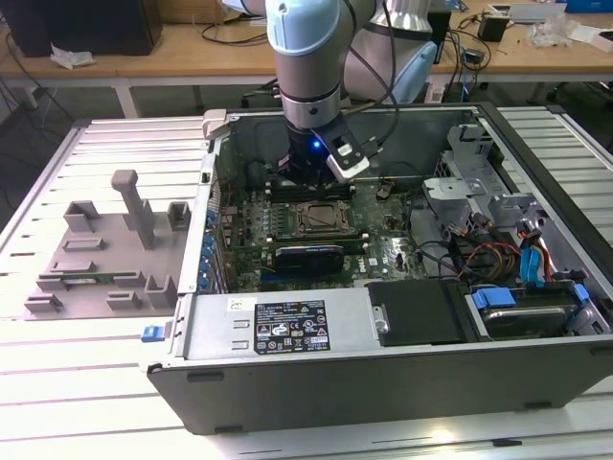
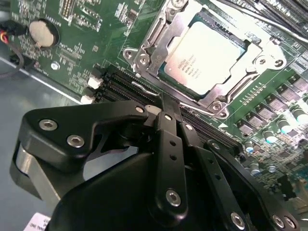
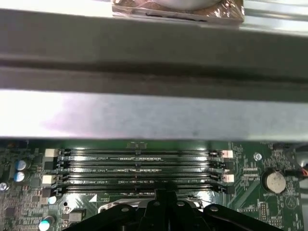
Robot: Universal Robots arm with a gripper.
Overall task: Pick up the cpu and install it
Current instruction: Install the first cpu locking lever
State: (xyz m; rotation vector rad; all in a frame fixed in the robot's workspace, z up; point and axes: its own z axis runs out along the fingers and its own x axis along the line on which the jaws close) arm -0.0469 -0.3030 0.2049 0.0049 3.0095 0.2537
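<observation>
The cpu (image 2: 204, 55), a square chip with a silver-grey top, lies flat inside the metal-framed socket (image 2: 144, 53) on the green motherboard (image 1: 383, 240). My gripper (image 2: 163, 103) hangs just beside that socket, over the black memory slots (image 3: 139, 168), with its black fingers (image 2: 169, 139) drawn together to a narrow tip and nothing seen between them. In the exterior view the gripper (image 1: 303, 180) sits low in the open computer case (image 1: 402, 374), behind the socket (image 1: 321, 218). The first wrist view has the gripper tip (image 3: 163, 196) at the edge of the slots.
A grey fixture plate (image 1: 105, 249) with upright posts lies to the exterior view's left of the case. A power supply (image 1: 287, 326) fills the case front; a drive cage with coloured cables (image 1: 517, 259) stands on the exterior view's right. The case wall (image 3: 144, 72) rises close behind the slots. A coin battery (image 2: 42, 32) sits nearby.
</observation>
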